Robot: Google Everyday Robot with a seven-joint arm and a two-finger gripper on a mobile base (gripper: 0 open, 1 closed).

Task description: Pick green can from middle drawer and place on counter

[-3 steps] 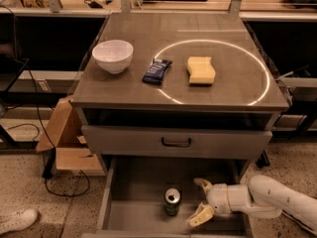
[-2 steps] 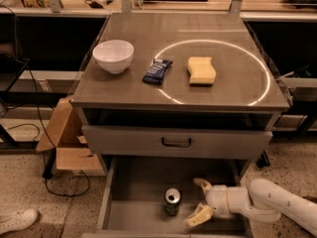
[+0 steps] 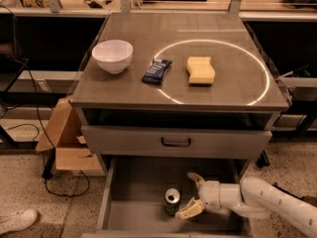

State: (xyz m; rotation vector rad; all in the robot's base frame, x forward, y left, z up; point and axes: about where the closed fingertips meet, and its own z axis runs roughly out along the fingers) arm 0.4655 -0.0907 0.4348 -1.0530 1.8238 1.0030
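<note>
The green can [image 3: 172, 201] stands upright on the floor of the open middle drawer [image 3: 133, 192], near its middle, silver top showing. My gripper [image 3: 191, 195] reaches in from the right, open, with its pale fingertips [image 3: 186, 212] spread just right of the can, one behind and one in front; they do not hold it. The white arm runs off to the lower right. The counter [image 3: 233, 63] above carries the thin white circle.
On the counter sit a white bowl [image 3: 113, 55], a dark blue snack packet [image 3: 156, 70] and a yellow sponge [image 3: 200, 70]. A closed drawer front with a dark handle [image 3: 176, 142] sits above the open drawer. A cardboard box [image 3: 64, 143] and cables lie on the floor at left.
The gripper and arm have shifted slightly left, bringing the open fingers closer to the can. The can has not moved.
</note>
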